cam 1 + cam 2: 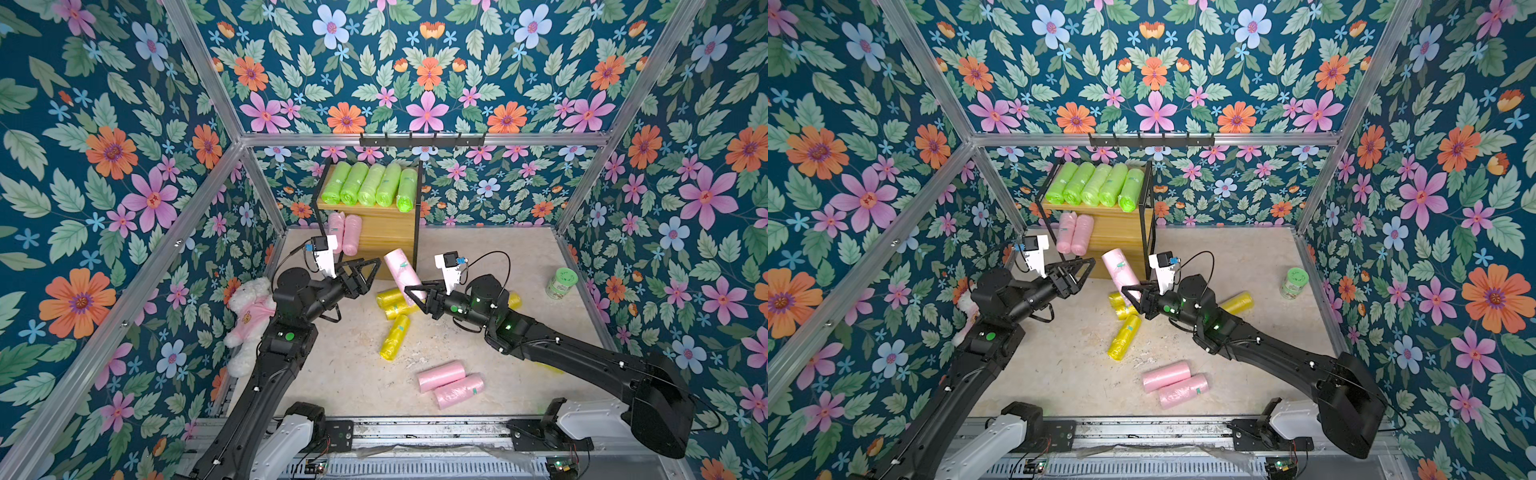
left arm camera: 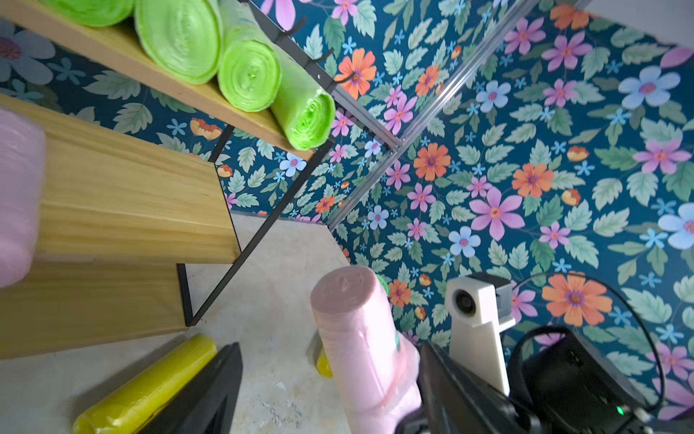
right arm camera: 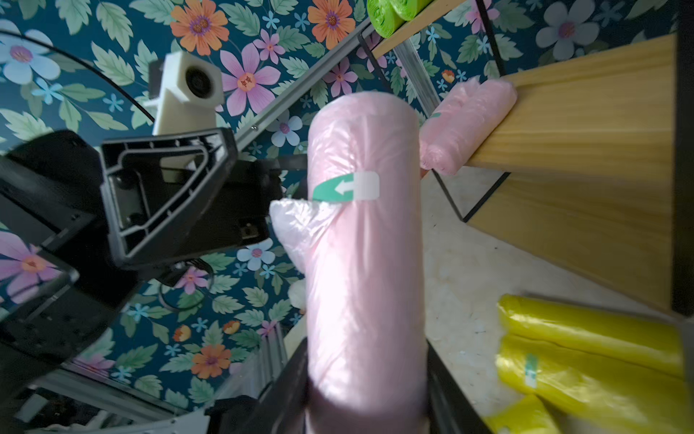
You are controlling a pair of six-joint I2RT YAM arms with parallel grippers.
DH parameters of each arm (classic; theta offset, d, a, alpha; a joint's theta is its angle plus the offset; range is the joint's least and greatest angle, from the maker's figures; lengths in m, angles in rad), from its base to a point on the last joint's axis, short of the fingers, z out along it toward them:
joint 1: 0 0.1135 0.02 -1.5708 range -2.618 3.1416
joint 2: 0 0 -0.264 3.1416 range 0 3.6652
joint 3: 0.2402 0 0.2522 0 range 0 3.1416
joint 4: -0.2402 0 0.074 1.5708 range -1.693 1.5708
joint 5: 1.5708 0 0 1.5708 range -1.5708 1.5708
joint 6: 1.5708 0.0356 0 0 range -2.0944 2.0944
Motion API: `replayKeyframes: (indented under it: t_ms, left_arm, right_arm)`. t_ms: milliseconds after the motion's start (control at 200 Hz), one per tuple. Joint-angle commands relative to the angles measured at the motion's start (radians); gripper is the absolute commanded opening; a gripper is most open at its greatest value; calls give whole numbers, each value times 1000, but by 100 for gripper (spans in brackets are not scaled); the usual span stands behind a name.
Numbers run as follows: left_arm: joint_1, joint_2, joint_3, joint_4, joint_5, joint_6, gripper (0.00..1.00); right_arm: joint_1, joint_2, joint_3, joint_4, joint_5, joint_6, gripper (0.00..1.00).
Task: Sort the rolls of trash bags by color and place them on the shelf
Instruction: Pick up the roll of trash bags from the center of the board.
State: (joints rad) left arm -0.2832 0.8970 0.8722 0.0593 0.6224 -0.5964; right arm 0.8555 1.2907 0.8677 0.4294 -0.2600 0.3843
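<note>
My right gripper is shut on the lower end of a pale pink roll, held tilted in front of the shelf. My left gripper is open just left of it. In the left wrist view this pink roll stands between its fingers, close to one. Several lime green rolls lie on the top board and two pink rolls on the middle board. Yellow rolls and two pink rolls lie on the floor.
A green-lidded jar stands at the right wall. A white teddy bear in a pink shirt leans at the left wall beside my left arm. A black hook rail hangs above the shelf. One yellow roll lies behind my right arm.
</note>
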Motion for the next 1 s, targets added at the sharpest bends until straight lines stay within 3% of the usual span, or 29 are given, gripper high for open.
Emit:
replayKeyframes:
  t_ms: [0,170,390,620,920,995]
  left_arm:
    - [3,31,65,-268,162,198,80]
    - [3,96,135,-388,343,293,83]
    - [-18,133,168,-481,446,392,84]
    - [-79,204,219,-613,402,508,85]
    - [-95,257,223,-653,391,578,88]
    - [-94,269,243,-697,331,613,88]
  right_arm:
    - [-14,-48,16,-167,-70,-336,42]
    - [-17,-118,9,-307,-93,-587,40]
    - [-16,-146,2,-364,-100,-727,40]
    - [-17,-128,9,-370,-185,-786,39]
    - [-16,-123,1,-370,-245,-824,38]
    - [-17,-128,-2,-363,-247,-820,38]
